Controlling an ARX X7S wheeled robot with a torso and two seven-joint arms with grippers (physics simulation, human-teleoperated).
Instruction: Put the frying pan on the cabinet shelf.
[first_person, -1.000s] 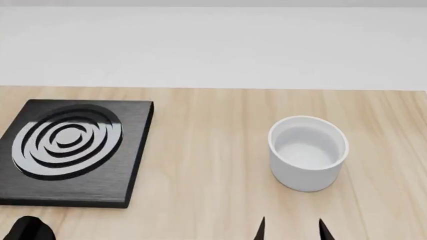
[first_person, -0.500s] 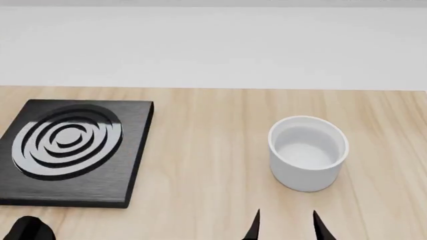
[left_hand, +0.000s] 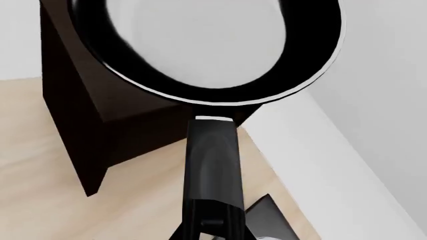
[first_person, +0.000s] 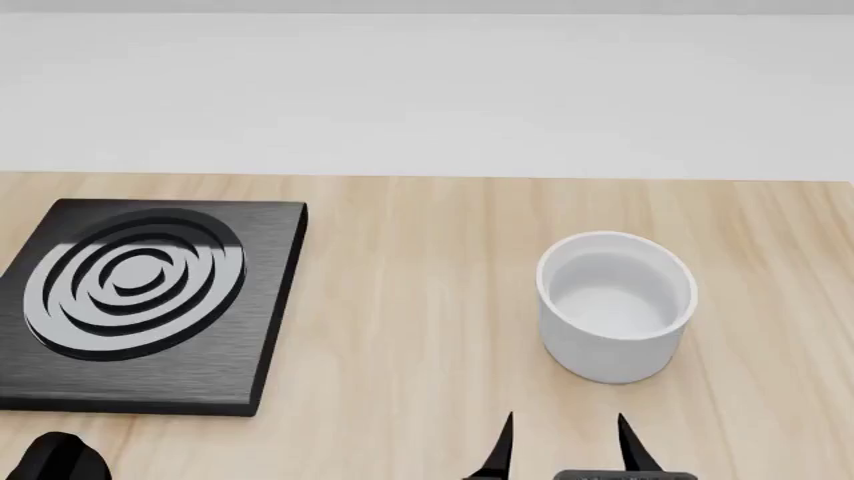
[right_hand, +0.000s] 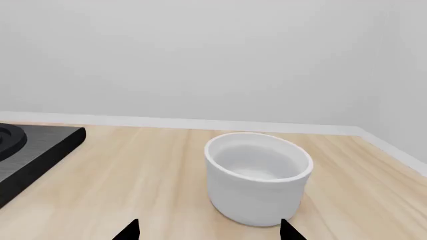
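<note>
In the left wrist view the frying pan (left_hand: 207, 45) is black with a glossy white inside and a thin pale rim. My left gripper (left_hand: 210, 227) is shut on its long black handle (left_hand: 212, 160). The pan hangs in front of the dark cabinet shelf (left_hand: 87, 125), over its top part. In the head view only a dark bit of the left arm (first_person: 54, 460) shows; pan and cabinet are out of that view. My right gripper (first_person: 563, 450) is open and empty, its tips just in front of the white cup (first_person: 615, 305). The right gripper also shows in the right wrist view (right_hand: 208, 231).
A black square burner plate (first_person: 140, 300) with concentric rings lies at the left of the wooden table (first_person: 400, 330). The white cup (right_hand: 258, 177) stands at the right. A pale wall runs behind the table. The burner's corner (left_hand: 270, 217) shows below the pan handle.
My right gripper has crept forward and slightly left in the head view, showing more of its fingers. The burner plate and cup have not moved.
</note>
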